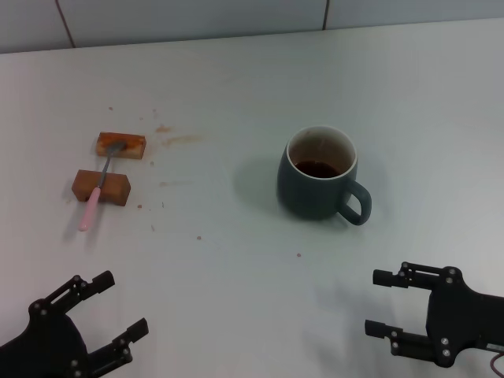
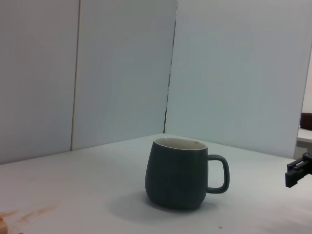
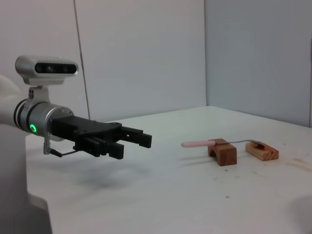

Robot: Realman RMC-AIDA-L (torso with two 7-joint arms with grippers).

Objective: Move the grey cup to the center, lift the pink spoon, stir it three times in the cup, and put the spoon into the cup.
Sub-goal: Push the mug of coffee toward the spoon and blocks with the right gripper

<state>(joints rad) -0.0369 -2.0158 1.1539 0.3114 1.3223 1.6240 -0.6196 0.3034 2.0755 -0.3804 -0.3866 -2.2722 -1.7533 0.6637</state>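
Spreading wide beneath everything, the white bench carries the rounded blue-grey ceramic cup ahead of the right gripper, the nearer one, handle towards it. Both right and left gripper hover spread, empty. The pink-handled metal spoon bridges two wooden blocks, far left.

Two small brown wooden blocks sat near each other on the white tabletop, with brown stains nearby.
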